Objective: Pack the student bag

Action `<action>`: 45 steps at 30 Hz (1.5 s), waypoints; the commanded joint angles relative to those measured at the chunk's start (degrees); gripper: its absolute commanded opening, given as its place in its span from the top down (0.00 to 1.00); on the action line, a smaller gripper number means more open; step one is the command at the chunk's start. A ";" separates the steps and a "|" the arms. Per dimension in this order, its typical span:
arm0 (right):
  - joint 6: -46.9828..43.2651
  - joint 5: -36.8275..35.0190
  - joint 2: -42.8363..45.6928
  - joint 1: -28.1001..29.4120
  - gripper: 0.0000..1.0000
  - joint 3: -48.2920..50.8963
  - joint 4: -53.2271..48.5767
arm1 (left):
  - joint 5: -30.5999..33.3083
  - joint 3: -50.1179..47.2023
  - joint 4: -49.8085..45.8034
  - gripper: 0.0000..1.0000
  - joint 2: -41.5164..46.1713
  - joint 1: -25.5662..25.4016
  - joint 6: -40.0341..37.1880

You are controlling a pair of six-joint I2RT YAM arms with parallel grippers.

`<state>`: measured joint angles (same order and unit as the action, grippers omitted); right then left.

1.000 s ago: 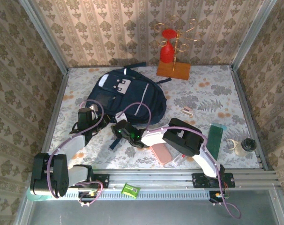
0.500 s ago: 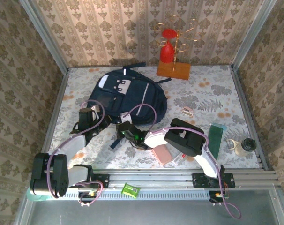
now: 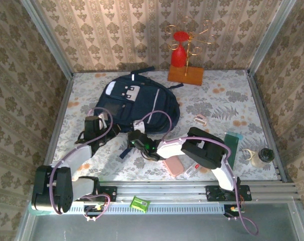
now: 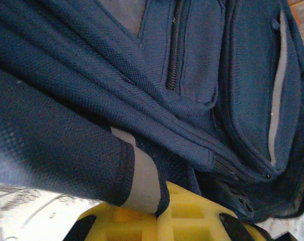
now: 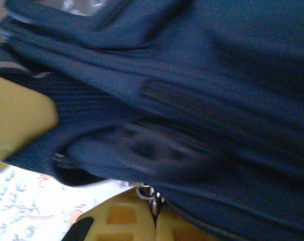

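The student bag, a dark navy backpack with a grey-white front patch, lies flat at the back left of the table. My left gripper is at its near left corner. In the left wrist view the left gripper is shut on a fold of navy fabric with pale stripe trim. My right gripper is at the bag's near edge. The right wrist view has the right gripper shut on a small metal zipper pull, with blurred bag fabric above it.
A pink case lies under the right arm. A green book, a small bottle and a white clip are on the right. A red vase and gold stand on a wooden base sit at the back.
My right gripper has shut on the zipper pull and shifted a little to the right along the bag's near edge. The left gripper has kept its hold.
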<state>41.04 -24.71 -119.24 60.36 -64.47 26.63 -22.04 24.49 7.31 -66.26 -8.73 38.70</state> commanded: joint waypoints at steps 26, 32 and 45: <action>-1.10 2.40 21.57 -8.61 1.00 17.06 -22.06 | 9.24 -0.16 -2.03 1.00 3.25 5.70 -4.77; -11.10 15.24 23.33 -10.51 1.00 16.93 -18.18 | 9.20 0.47 -2.05 0.98 2.19 5.58 -6.00; -20.97 35.01 28.77 -14.50 1.00 12.20 -25.43 | 14.18 3.15 -2.58 0.38 11.74 -12.05 -22.82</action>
<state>22.59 2.98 -93.27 47.31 -50.63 3.36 -9.98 25.87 3.31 -55.33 -17.15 24.14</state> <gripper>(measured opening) 0.071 0.622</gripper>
